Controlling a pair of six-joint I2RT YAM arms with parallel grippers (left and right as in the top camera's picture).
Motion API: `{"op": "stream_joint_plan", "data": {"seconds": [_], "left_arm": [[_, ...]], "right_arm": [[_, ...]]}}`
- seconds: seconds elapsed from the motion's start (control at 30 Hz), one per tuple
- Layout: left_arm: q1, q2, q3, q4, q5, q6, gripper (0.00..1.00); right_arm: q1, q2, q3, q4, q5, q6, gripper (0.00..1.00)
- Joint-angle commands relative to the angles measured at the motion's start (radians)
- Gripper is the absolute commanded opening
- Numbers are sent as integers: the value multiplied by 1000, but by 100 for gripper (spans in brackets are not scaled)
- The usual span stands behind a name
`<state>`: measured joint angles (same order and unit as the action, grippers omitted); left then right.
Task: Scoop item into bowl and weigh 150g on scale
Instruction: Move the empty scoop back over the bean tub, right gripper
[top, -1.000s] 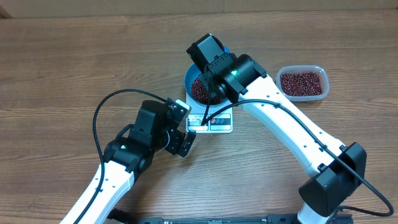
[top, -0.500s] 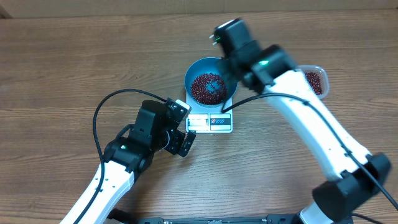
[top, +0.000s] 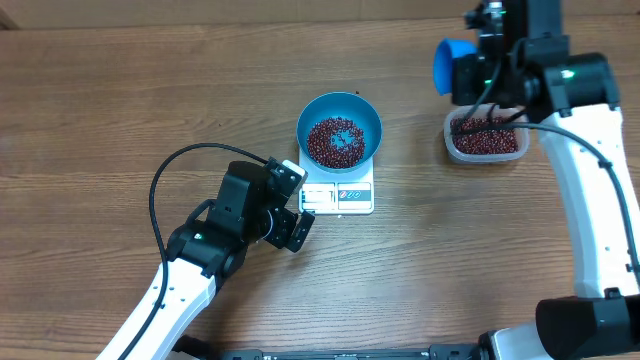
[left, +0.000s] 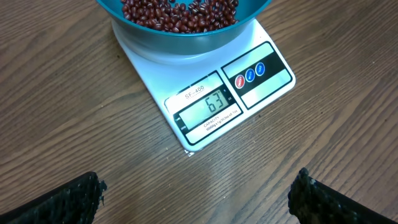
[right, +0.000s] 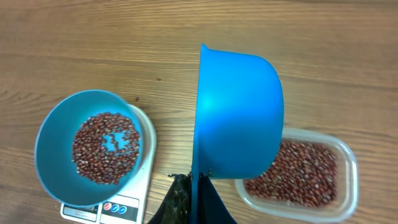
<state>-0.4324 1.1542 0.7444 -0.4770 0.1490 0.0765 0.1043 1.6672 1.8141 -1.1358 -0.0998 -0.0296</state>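
Note:
The bright blue bowl (top: 368, 118) stands on the white scale (top: 345, 196), holding a layer of dark red beans (top: 335, 142). In the left wrist view the scale (left: 264, 70) shows 63 on its display below the bowl (left: 186, 40). My left gripper (top: 298, 226) (left: 198, 193) is open over bare table just in front of the scale. My right gripper (top: 482, 68) (right: 198, 200) is shut on the handle of the blue scoop (top: 449, 65) (right: 239, 118), which is tipped on its side above the clear tub (top: 487, 152) (right: 349, 186) of beans (right: 298, 174).
The tub stands to the right of the scale, near the table's far right. The left arm's black cable (top: 160, 185) loops over the table to the left of the scale. Bare wood lies between bowl and tub.
My right arm has swung the scoop away from over the bowl, to the right, to above the tub. The left arm has not moved.

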Motion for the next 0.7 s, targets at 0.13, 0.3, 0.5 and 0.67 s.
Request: {"op": "stream_joint_plan", "data": {"seconds": [0.13,0.3,0.5,0.67], "left_arm": [[-5,-4,-3,5,-2,-17,100],[-5,-4,-3,5,-2,-17,99],[-5,-4,-3,5,-2,-17,99],[-5,-4,-3,5,-2,-17,100]], "right_arm": [[-76,-23,26,-25,-60,-2,4],[-89,-23,26,-26,-60,-2,4],[-89,-22,25,-26,-59,-5,4],[-89,-22,19,-25,-59,-13,4]]}}
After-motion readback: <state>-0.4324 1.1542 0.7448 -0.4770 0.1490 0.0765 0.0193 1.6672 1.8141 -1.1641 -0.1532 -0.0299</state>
